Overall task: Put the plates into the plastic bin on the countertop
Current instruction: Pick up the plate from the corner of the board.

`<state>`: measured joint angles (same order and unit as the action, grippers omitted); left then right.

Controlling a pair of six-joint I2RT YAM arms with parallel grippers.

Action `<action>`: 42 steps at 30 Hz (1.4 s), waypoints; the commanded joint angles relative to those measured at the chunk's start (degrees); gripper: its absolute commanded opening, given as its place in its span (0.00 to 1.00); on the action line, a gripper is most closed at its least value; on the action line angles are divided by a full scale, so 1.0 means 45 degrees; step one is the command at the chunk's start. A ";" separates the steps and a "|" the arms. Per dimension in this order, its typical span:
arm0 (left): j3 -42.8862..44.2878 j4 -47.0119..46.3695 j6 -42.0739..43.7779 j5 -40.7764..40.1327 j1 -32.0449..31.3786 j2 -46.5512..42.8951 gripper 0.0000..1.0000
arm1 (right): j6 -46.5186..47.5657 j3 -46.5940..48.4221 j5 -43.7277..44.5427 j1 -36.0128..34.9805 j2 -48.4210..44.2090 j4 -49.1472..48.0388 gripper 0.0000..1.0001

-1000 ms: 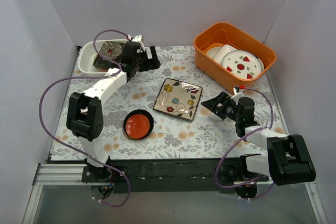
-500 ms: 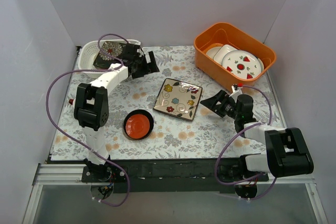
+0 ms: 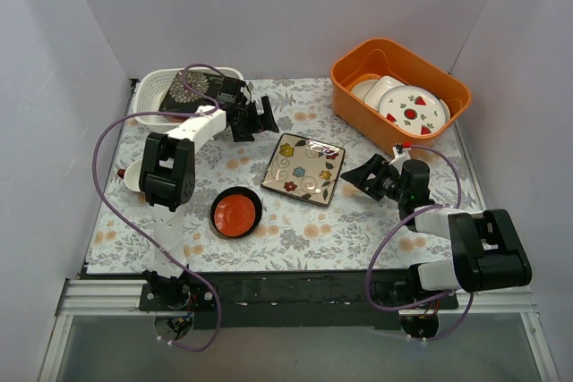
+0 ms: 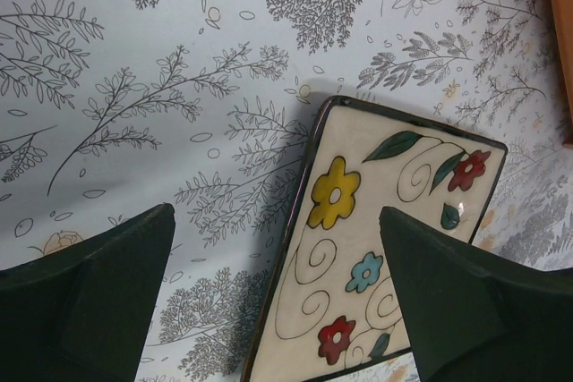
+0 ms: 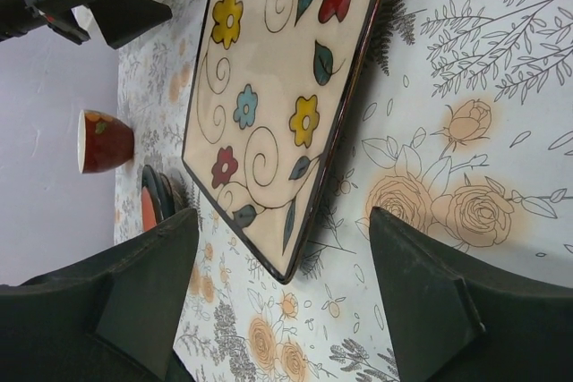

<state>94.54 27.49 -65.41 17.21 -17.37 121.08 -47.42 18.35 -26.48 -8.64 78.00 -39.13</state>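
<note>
The cream flowered square plate (image 3: 304, 167) lies flat mid-countertop (image 3: 358, 221). It also shows in the left wrist view (image 4: 385, 239) and the right wrist view (image 5: 277, 78). The white perforated bin (image 3: 148, 96) stands at the back left with the dark floral square plate (image 3: 186, 89) inside. A small red dish with a dark rim (image 3: 236, 213) sits front left of the cream plate, and shows in the right wrist view (image 5: 150, 207). My left gripper (image 3: 260, 121) is open and empty, just right of the bin, above the cream plate's far-left edge. My right gripper (image 3: 360, 176) is open and empty, low at the plate's right corner.
The orange tub (image 3: 354, 73) at the back right holds white plates with strawberry marks (image 3: 412, 109). A small cup, red outside and white inside (image 5: 103, 140), stands at the left edge behind the left arm. White walls close in the sides and back.
My left gripper has moved down beside the bin, leaving the dark floral plate in the bin. My right gripper has barely shifted.
</note>
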 commanded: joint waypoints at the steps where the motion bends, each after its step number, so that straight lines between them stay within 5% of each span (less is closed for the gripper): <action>1: 0.0475 0.0298 0.0121 0.0666 -0.0028 -0.0383 0.98 | 0.0323 0.0493 -0.0229 -0.0071 0.0245 -0.0444 0.82; 12: 0.0904 0.0747 0.0062 0.2093 -0.0145 0.0476 0.98 | 0.0536 0.0688 -0.0151 -0.0267 0.0968 -0.0366 0.80; 42: 0.1393 0.1255 0.0082 0.2268 -0.1258 0.1668 0.98 | 0.0596 0.1645 0.0201 -0.0892 0.2882 -0.0150 0.73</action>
<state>99.79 32.21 -65.12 25.85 -21.96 128.09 -44.80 24.03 -25.52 -12.25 89.41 -37.87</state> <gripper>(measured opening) 0.981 0.750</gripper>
